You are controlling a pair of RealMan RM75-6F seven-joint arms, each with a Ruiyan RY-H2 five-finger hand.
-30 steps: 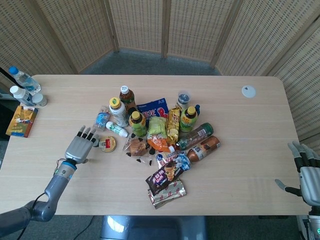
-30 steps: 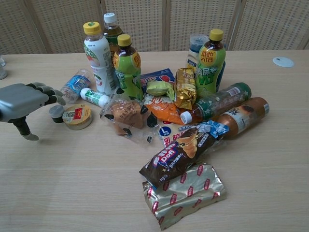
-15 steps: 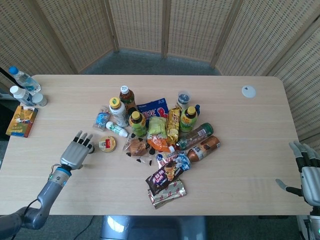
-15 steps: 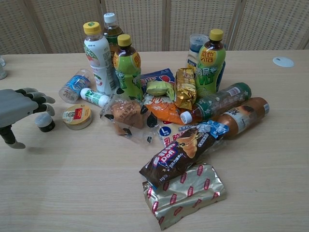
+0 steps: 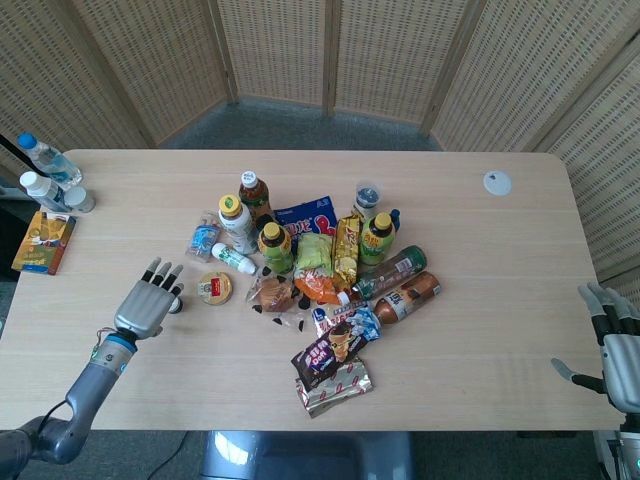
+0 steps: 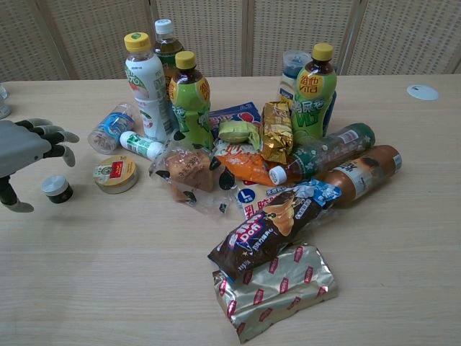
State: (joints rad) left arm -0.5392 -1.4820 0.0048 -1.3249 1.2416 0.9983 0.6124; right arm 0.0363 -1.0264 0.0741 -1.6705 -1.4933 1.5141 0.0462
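Beside the round tin (image 6: 114, 174), a small dark jar (image 6: 56, 189) with a pale cap stands upright on the worktop (image 5: 470, 230) — dragged leftward, away from the tin, over the last second. Left hand (image 6: 25, 148) is low beside it, fingers spread, holding nothing, so the jar now sits free. Right hand (image 5: 615, 345) rests open at the far edge — partly cut off. The jar's label is unreadable.

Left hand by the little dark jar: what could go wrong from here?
The left hand is open beside the small dark jar, not gripping it; closing off-centre could tip or roll it. The round tin sits close beside the jar and might get knocked. The toppled water bottle behind could roll if brushed.
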